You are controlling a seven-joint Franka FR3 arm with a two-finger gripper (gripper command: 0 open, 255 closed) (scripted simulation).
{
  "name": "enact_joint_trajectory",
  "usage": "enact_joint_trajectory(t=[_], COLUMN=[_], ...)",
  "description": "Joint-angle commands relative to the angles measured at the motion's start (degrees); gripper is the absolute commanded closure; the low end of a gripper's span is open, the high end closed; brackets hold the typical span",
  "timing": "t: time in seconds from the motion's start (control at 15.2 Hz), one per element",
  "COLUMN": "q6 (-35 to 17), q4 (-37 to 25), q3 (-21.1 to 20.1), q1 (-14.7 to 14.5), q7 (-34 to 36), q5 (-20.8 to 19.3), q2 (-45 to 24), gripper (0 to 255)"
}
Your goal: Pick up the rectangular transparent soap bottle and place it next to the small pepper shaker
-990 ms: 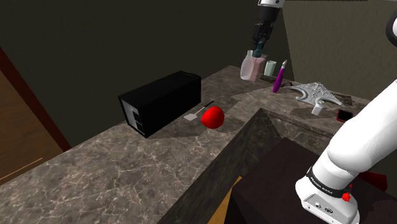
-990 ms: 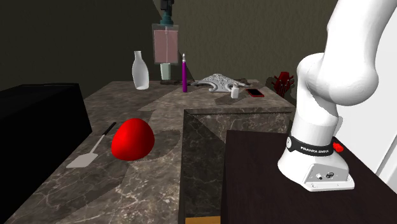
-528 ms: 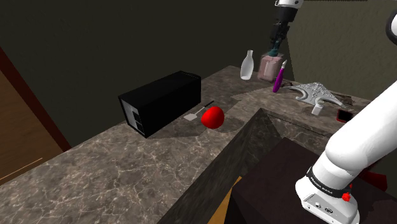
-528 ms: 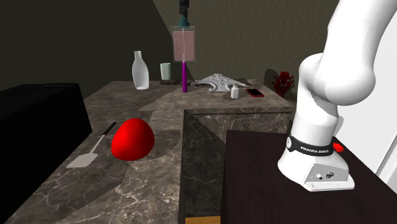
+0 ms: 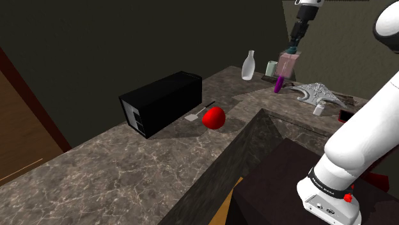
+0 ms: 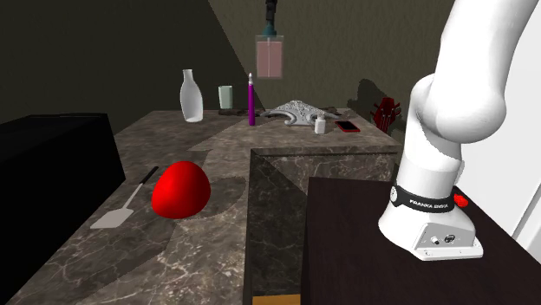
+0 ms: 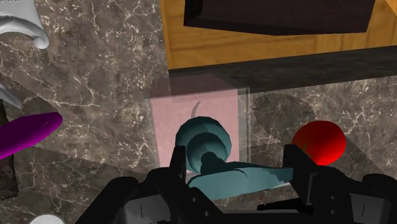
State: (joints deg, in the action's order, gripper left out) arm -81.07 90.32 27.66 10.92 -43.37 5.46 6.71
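Shoulder view: jaws hold the soap bottle (image 5: 287,64) above the counter (image 5: 160,153).

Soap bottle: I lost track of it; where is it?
In the second exterior view the soap bottle hangs from the gripper over the counter's far end, above and right of the purple stick.

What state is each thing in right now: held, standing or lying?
soap bottle, held in the air, upright
gripper, shut on the soap bottle's pump
white bottle, standing upright on the counter
purple stick, standing on end
small white shaker, standing upright
spatula, lying flat
red round thing, resting beside the spatula
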Motion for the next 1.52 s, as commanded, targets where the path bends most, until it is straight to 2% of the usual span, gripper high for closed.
enact_joint_trajectory(t=[0.0,0.4,0.66,0.92,1.19,1.45], q6=[0.52,3.57,6.6,11.04,17.33,11.66], q4=[-1.25,-9.17,-16.77,-27.33,-42.18,-32.89], q3=[1.92,7.92,11.39,13.36,12.98,13.7], q1=[1.3,6.33,11.52,19.47,30.33,26.25], q7=[-3.34,-13.85,-21.2,-28.01,-32.35,-32.92], q5=[0.21,3.26,7.18,12.67,19.21,16.43], q2=[-1.25,-8.65,-15.74,-24.59,-34.72,-31.16], gripper=[255,255,255,255,255,255])
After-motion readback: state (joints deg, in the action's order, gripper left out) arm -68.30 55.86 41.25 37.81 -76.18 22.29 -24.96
